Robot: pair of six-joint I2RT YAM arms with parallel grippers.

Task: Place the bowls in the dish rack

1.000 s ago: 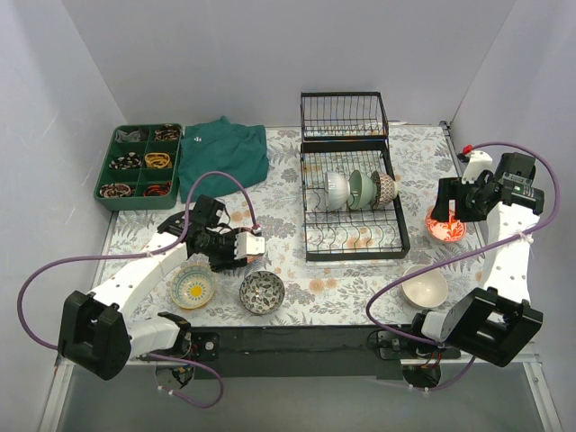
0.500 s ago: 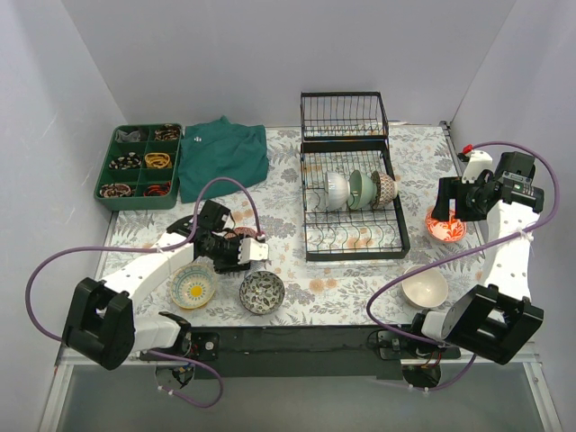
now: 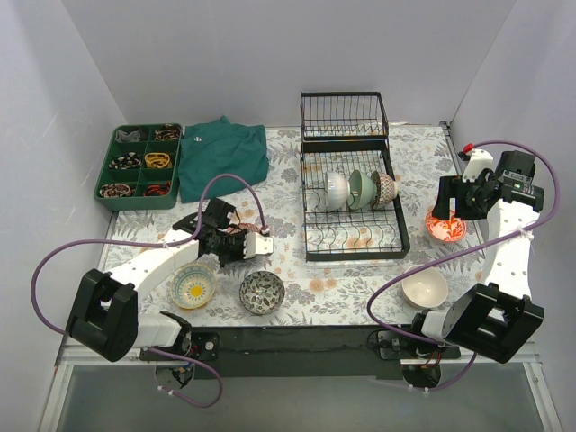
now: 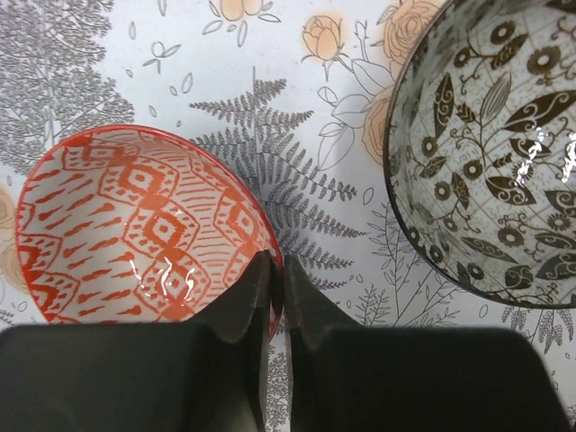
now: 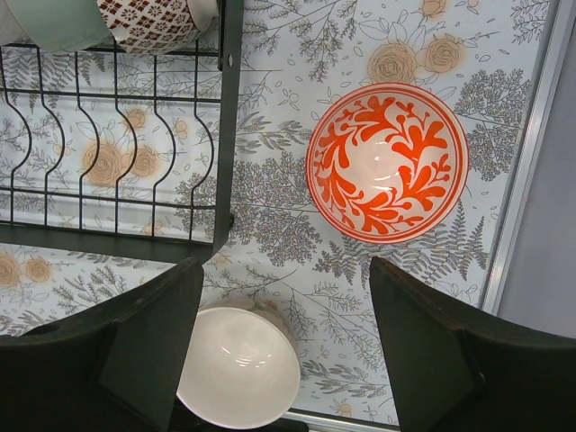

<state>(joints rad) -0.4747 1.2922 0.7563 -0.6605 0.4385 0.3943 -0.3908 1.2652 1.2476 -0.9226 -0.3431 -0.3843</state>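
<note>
My left gripper (image 3: 248, 244) (image 4: 277, 262) is shut on the rim of a red-patterned bowl (image 4: 135, 229), still on the floral mat. The black-white bowl (image 3: 262, 292) (image 4: 504, 162) and the yellow-sun bowl (image 3: 193, 285) sit just in front of it. The black wire dish rack (image 3: 355, 256) (image 5: 227, 126) holds a plain pale bowl (image 3: 337, 190), a pale green bowl (image 3: 360, 189) (image 5: 54, 18) and a brown-patterned bowl (image 3: 384, 187) (image 5: 148, 22) on edge. My right gripper (image 3: 450, 209) (image 5: 283, 265) is open above the red-orange bowl (image 3: 445, 226) (image 5: 387, 162). A cream bowl (image 3: 424, 289) (image 5: 238, 364) sits nearer the front.
A green compartment tray (image 3: 139, 166) and a green cloth (image 3: 225, 157) lie at the back left. The rack's smaller basket section (image 3: 344, 115) stands at its far end. The table's metal edge (image 5: 526, 171) runs close to the right of the red-orange bowl.
My left gripper has moved a little to the right and away from me, toward the rack, and has just closed on the red-patterned bowl. The right arm has hardly moved.
</note>
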